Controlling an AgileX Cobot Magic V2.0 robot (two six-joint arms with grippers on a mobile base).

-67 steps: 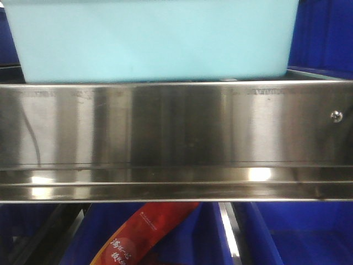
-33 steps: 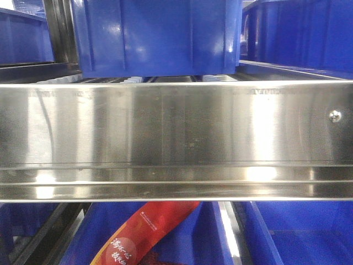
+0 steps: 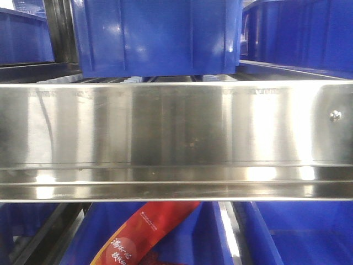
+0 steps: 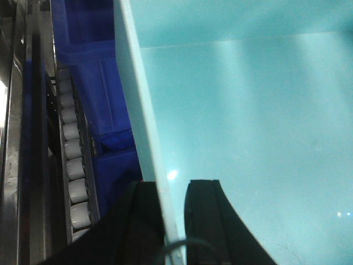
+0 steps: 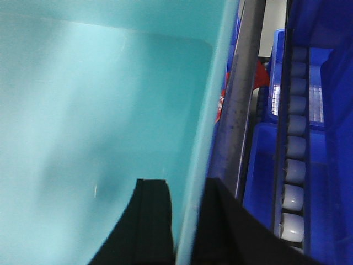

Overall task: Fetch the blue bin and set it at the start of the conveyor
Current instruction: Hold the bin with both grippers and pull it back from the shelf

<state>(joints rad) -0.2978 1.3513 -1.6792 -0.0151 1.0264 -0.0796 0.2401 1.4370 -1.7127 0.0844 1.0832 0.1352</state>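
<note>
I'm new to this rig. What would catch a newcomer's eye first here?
The pale turquoise blue bin fills both wrist views, with the left gripper and right gripper each clamped on a side wall. In the front view, a shiny steel rail spans the frame, with a dark blue crate above and a red packet below.

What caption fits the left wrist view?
Left gripper pinching the wall of the blue bin, with a roller track alongside.

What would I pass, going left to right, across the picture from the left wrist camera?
Steel shelf rail → row of white rollers → dark blue bins → pale blue bin, its side wall straddled by black fingers → that bin's empty inside.
</note>
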